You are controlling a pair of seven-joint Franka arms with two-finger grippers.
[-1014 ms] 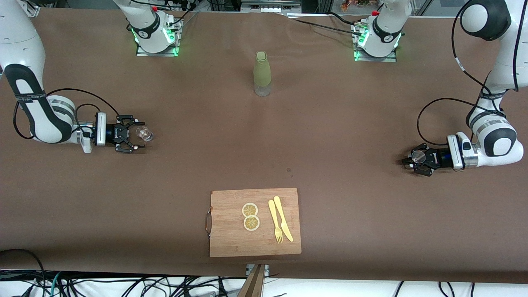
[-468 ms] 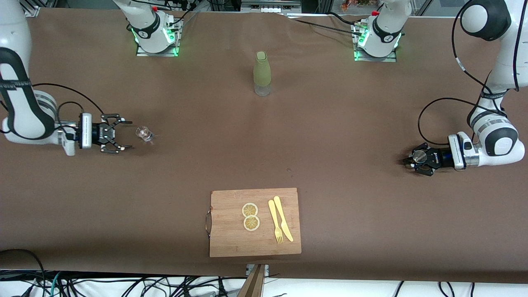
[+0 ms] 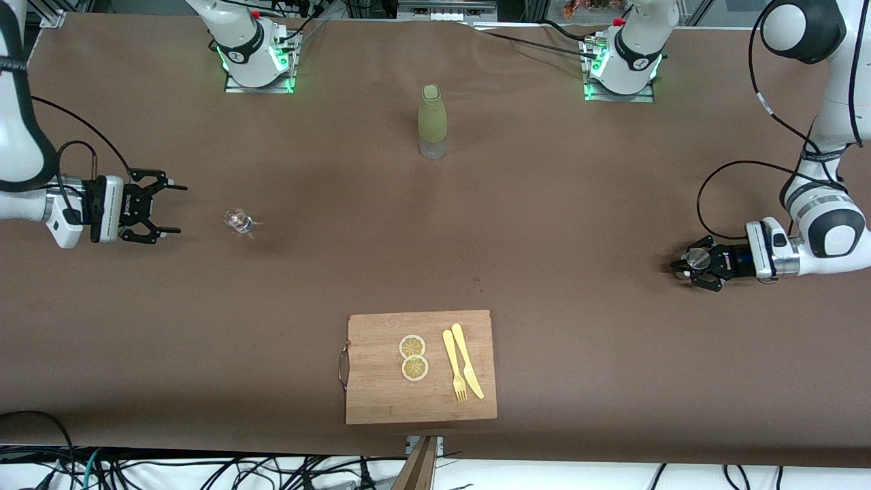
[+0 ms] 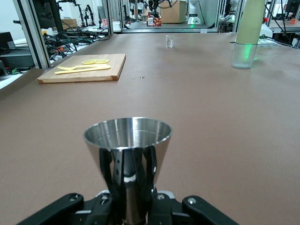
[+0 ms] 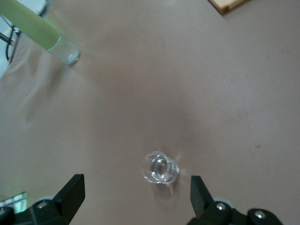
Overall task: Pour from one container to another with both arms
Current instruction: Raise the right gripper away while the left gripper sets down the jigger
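Glass cup [image 3: 239, 220] stands free on the table near the right arm's end; pouring looks finished.
Right gripper [image 3: 162, 208] hangs spread wide, apart from the cup; left gripper [image 3: 688, 264], at its own end, clamps the steel jigger [image 4: 127, 154], not yet released.

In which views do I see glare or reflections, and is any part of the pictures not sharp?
Left wrist view: the steel jigger mirrors the pincer's dark fingers on its shiny cone; the far glass cup looks soft. Right wrist view: the cup glints at its rim, and the green-sleeved bottle appears a little blurred. Front view: green lamps glow at both arm bases; the cup is only a faint sparkle.
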